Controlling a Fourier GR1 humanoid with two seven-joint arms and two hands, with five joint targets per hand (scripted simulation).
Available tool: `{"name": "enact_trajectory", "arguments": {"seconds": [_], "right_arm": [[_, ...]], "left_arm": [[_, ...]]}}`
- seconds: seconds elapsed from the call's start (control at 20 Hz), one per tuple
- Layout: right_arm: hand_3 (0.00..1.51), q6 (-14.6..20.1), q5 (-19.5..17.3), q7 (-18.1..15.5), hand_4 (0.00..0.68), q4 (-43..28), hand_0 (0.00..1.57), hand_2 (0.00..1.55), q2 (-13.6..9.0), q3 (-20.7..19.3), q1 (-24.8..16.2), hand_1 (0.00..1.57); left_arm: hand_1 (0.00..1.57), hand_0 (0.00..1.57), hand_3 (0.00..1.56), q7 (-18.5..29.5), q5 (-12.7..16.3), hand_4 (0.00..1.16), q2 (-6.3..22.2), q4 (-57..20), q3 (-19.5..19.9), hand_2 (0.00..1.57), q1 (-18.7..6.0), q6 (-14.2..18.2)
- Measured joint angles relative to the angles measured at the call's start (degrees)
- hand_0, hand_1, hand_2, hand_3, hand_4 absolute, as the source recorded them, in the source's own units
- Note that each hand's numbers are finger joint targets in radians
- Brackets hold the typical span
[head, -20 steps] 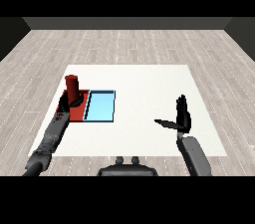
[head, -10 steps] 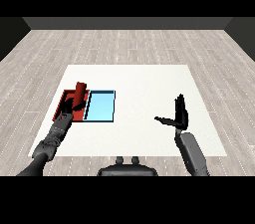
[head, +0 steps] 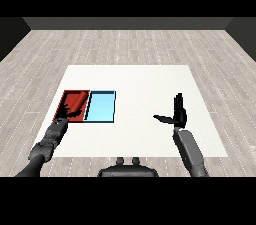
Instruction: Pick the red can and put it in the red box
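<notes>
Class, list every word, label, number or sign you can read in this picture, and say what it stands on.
None can be read: the red tray, the light blue tray, the white table and both hands, left and right, show no writing.

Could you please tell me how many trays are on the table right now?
2. The red tray lies at the table's left, with the left hand at its near edge; the light blue tray lies directly beside it on its right.

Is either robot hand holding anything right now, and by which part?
The right robot hand is open and holds nothing. The left robot hand is over the red tray; whether it holds the red can cannot be told.
</notes>
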State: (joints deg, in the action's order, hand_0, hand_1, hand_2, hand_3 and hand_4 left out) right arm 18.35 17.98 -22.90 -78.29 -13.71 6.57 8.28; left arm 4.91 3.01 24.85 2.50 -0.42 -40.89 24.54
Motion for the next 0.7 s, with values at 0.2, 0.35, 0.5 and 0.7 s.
{"name": "enact_trajectory", "arguments": {"seconds": [0.2, 0.35, 0.5, 0.7], "right_arm": [[0.0, -0.5, 0.5, 0.2, 0.0, -0.1, 0.0, 0.0, -0.4, -1.1, 0.5, 0.0], [0.0, -0.9, 0.8, 0.7, 0.0, -0.4, 0.0, 0.0, -0.1, -1.4, 1.2, 0.0], [0.0, -1.2, 1.0, 0.8, 0.0, -1.6, 0.0, 0.0, 0.0, -1.3, 0.4, 0.0], [0.0, -3.1, 1.7, 0.0, 0.0, -1.9, 0.0, 0.0, -0.4, -1.9, 0.3, 0.0]], "left_arm": [[0.0, 0.0, 0.0, -0.6, -0.6, 0.0, 0.6, -0.6, -0.3, 0.0, -0.2, -1.8], [0.0, 0.0, 0.0, -0.1, -1.0, 0.0, 1.2, -0.4, -0.6, 0.0, 0.0, -1.8], [0.0, 0.0, 0.0, 3.2, 0.6, 0.0, 1.5, 1.9, 1.2, 0.0, -0.6, -1.2], [1.36, 1.36, 0.0, 10.5, 3.3, 0.0, 1.6, 6.4, 4.1, 1.25, -1.2, -2.9]]}}
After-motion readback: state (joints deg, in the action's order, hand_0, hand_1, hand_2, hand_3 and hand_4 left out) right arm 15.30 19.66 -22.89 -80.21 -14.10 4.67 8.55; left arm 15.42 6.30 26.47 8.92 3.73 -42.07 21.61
